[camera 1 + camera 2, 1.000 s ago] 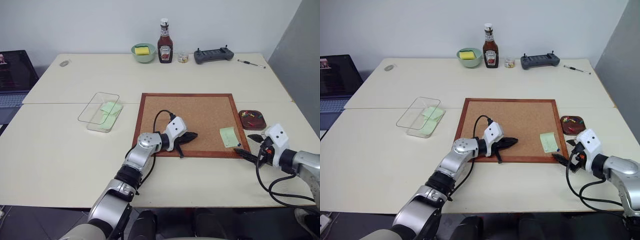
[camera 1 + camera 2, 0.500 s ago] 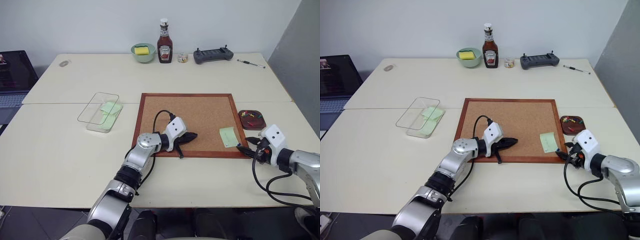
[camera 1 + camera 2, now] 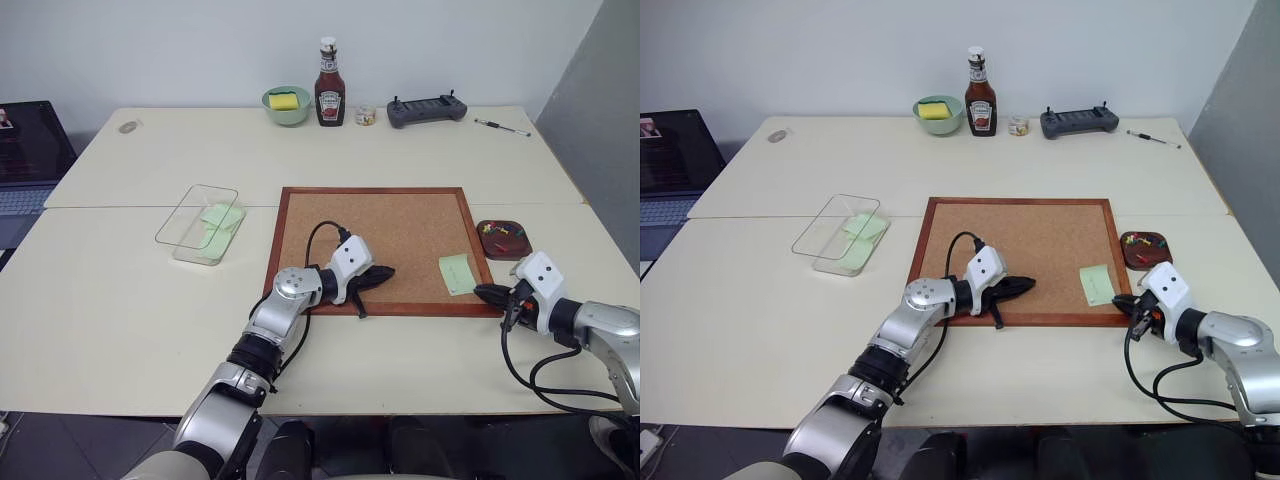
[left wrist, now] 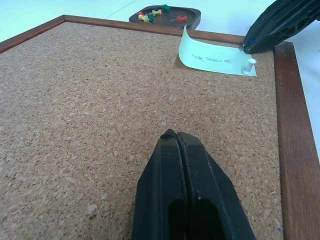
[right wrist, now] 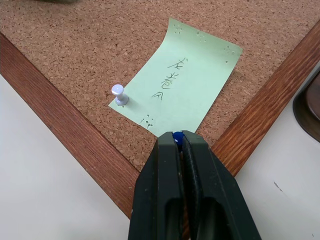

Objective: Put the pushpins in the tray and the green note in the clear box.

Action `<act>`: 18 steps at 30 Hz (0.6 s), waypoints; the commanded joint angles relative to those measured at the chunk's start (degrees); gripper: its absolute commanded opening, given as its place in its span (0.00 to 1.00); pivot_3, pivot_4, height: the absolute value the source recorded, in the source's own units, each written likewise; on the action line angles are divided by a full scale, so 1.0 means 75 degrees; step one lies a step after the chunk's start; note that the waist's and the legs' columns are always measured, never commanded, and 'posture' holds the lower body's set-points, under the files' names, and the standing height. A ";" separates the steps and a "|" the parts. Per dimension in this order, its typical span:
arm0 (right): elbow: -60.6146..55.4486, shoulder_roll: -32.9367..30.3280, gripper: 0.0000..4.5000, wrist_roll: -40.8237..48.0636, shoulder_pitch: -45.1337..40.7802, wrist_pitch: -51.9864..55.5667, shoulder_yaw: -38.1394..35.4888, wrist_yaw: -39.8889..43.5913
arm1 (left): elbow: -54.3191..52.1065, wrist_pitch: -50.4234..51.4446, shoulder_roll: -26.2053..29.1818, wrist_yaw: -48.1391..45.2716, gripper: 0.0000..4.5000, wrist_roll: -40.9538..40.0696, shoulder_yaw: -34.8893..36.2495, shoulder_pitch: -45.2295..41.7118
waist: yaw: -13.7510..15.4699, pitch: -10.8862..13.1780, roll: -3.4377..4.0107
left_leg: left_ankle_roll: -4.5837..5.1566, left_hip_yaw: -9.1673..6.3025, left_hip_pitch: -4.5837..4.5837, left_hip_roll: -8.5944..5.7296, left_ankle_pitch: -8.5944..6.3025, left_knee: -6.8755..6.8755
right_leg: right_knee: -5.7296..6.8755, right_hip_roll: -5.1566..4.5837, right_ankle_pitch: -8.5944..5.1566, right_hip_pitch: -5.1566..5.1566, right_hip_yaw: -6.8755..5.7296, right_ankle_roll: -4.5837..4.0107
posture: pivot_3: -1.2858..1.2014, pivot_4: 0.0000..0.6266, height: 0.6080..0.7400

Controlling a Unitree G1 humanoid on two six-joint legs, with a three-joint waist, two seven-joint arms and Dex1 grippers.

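Right gripper (image 5: 177, 142) has snapped shut on the blue pin (image 5: 176, 135) at the note's (image 5: 180, 80) corner on the corkboard (image 3: 400, 230); white pin (image 5: 118, 93), note, tray (image 3: 503, 240) and box (image 3: 200, 222) drops remain. Left gripper (image 4: 177, 140) rests closed.

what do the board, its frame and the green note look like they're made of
Board: likely cork, matte, with a speckled granular tan surface. Frame: looks like reddish-brown wood, smooth, with faint grain. Green note: thin matte paper; it carries handwriting and small pin holes, and one edge curls up.

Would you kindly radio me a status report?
Right gripper shut on blue pushpin at green note. Left gripper shut, empty. White pin remains.
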 commanded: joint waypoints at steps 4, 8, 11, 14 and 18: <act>-0.0466 -0.0100 0.01 0.0433 -0.0080 0.0147 -0.0426 0.0136 | 0.0316 0.0203 0.0055 -0.0161 0.00 0.0217 -0.0319 0.0311 | 0.0000 0.0000 0.0000 | 0.0000 0.0000 0.0000 0.0000 0.0000 0.0000 | 0.0000 0.0000 0.0000 0.0000 0.0000 0.0000 | 0.52 0.24 1.00; -0.0745 -0.0046 0.01 0.0671 -0.0119 0.0381 -0.0522 0.0153 | 0.0331 0.0199 0.0055 -0.0174 0.00 0.0223 -0.0326 0.0310 | 0.0000 0.0000 0.0001 | 0.0000 0.0000 -0.0001 0.0000 0.0000 0.0000 | 0.0001 0.0000 0.0000 -0.0001 0.0000 0.0000 | 0.52 0.24 1.00; -0.0888 -0.0052 0.01 0.0788 -0.0148 0.0524 -0.0559 0.0152 | 0.0344 0.0192 0.0052 -0.0181 0.00 0.0230 -0.0334 0.0306 | 0.0000 0.0000 0.0001 | 0.0000 0.0001 -0.0001 0.0000 0.0000 0.0000 | 0.0002 0.0000 0.0000 -0.0002 0.0001 0.0000 | 0.52 0.24 1.00; -0.0967 -0.0063 0.01 0.0837 -0.0190 0.0618 -0.0602 0.0156 | 0.0364 0.0183 0.0048 -0.0178 0.00 0.0240 -0.0342 0.0297 | 0.0000 -0.0001 0.0003 | 0.0000 0.0001 -0.0001 0.0000 0.0000 0.0000 | 0.0002 0.0000 0.0000 -0.0002 0.0001 0.0000 | 0.52 0.24 1.00; -0.1099 -0.0056 0.01 0.0898 -0.0194 0.0727 -0.0662 0.0103 | 0.0348 0.0187 0.0058 -0.0175 0.00 0.0241 -0.0344 0.0312 | 0.0002 -0.0005 0.0004 | 0.0000 0.0000 0.0002 0.0000 0.0000 0.0000 | 0.0002 0.0000 0.0000 0.0001 0.0000 0.0001 | 0.52 0.24 1.00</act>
